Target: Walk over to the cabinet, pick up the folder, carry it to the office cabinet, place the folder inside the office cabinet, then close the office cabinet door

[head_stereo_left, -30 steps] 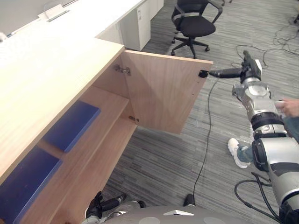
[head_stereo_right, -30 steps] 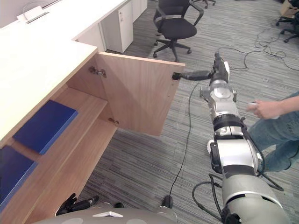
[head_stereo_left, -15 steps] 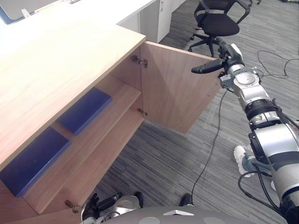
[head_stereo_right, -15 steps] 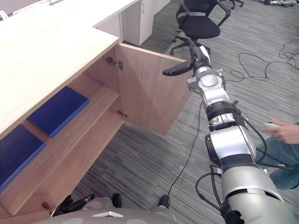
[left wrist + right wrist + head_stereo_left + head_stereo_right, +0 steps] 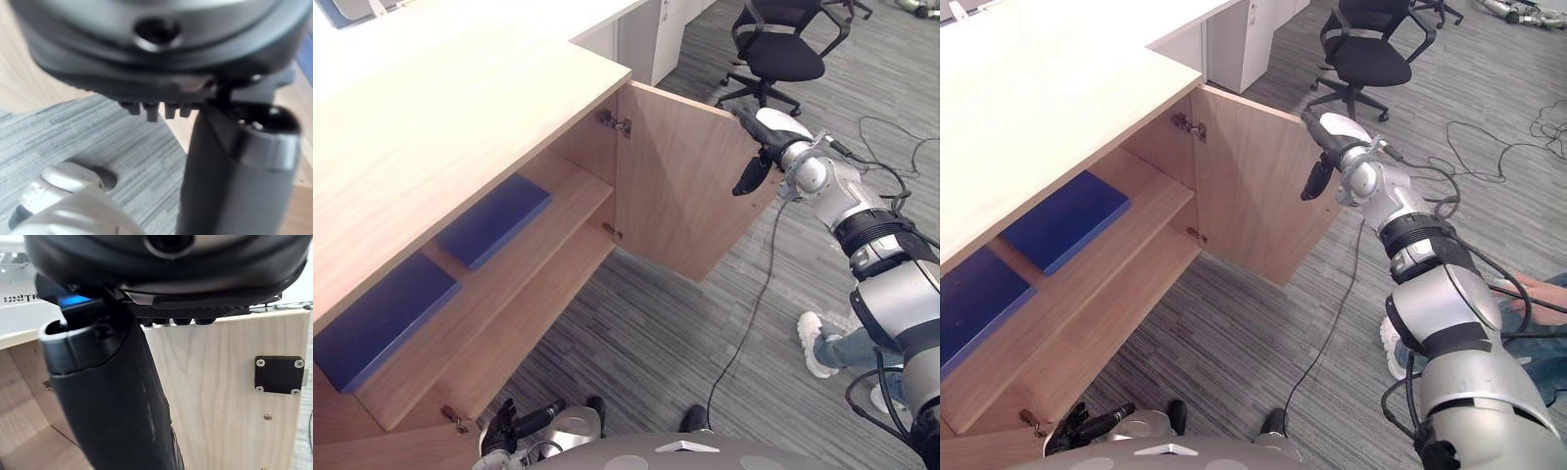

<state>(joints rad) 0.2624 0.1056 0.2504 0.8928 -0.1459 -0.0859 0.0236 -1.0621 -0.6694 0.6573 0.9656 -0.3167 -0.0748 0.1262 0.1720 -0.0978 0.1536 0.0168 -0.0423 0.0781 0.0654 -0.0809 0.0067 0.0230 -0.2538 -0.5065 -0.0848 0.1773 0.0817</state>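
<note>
The wooden office cabinet (image 5: 440,127) stands at my left with its door (image 5: 690,186) swung wide open. Two blue folders lie flat on its upper shelf, one (image 5: 494,220) nearer the door and one (image 5: 382,318) nearer me. My right hand (image 5: 766,137) is stretched out to the top far corner of the door, fingers straight along the edge and thumb hanging down over the inner face. The right wrist view has that inner face (image 5: 230,391) and its black catch plate (image 5: 279,374) close by. My left hand (image 5: 514,428) hangs low by the cabinet's foot, relaxed and holding nothing.
A black office chair (image 5: 788,54) stands beyond the door. White desk units (image 5: 651,34) run along the far wall. A person in jeans and a white shoe (image 5: 813,345) stands close at my right. Grey carpet (image 5: 646,343) lies open in front of the cabinet.
The camera has swung, so the whole scene has shifted. My right hand has come in from beyond the door's corner onto its top far edge, and the thumb now points down.
</note>
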